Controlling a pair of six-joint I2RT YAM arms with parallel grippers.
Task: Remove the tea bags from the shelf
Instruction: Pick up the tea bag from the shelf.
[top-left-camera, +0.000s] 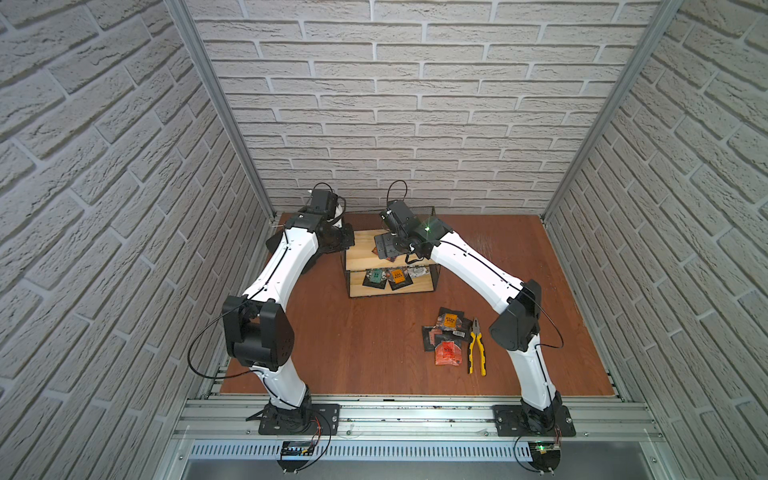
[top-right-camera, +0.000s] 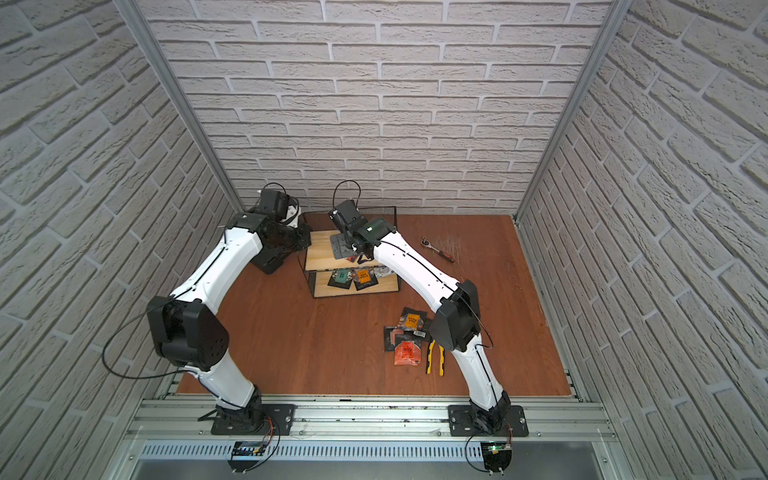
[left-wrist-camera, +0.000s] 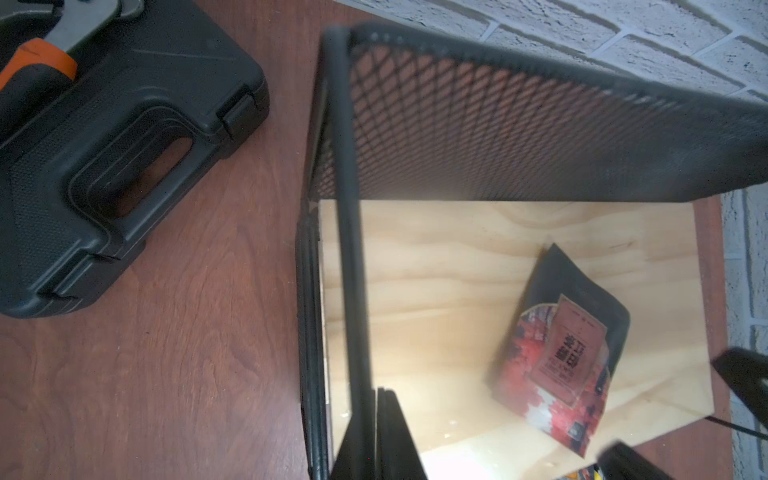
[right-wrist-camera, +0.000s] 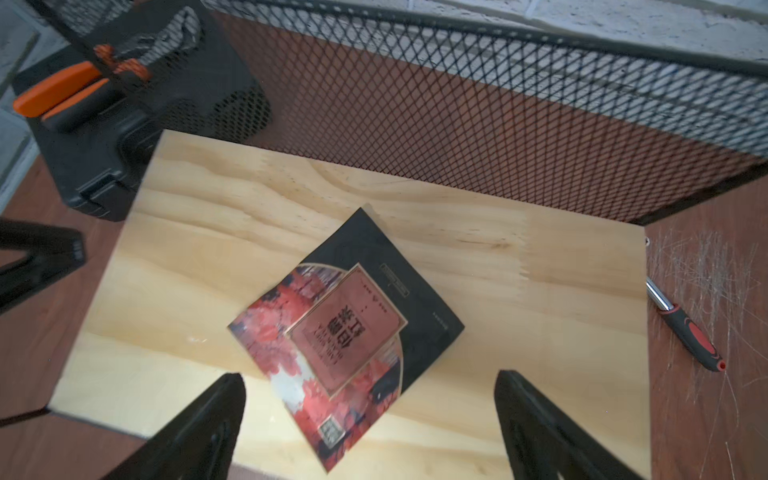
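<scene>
The shelf (top-left-camera: 359, 253) stands at the back of the table, a black wire rack with two pale boards. One red-and-black tea bag (right-wrist-camera: 345, 328) lies flat on the top board (right-wrist-camera: 498, 270), also seen from the left wrist (left-wrist-camera: 561, 353). My right gripper (right-wrist-camera: 369, 376) hangs open just above it, a finger on either side. Three more tea bags (top-left-camera: 398, 277) lie on the lower board. Several tea bags (top-left-camera: 446, 338) are piled on the table in front. My left gripper (left-wrist-camera: 386, 392) is shut and empty beside the rack's left corner post.
A black tool case (left-wrist-camera: 104, 145) with an orange-handled tool (left-wrist-camera: 37, 62) on it sits left of the rack, under the left arm. A ratchet (top-right-camera: 436, 248) lies right of the rack. Yellow-handled pliers (top-left-camera: 477, 347) lie next to the pile. The mesh back (right-wrist-camera: 498, 116) rises behind the top board.
</scene>
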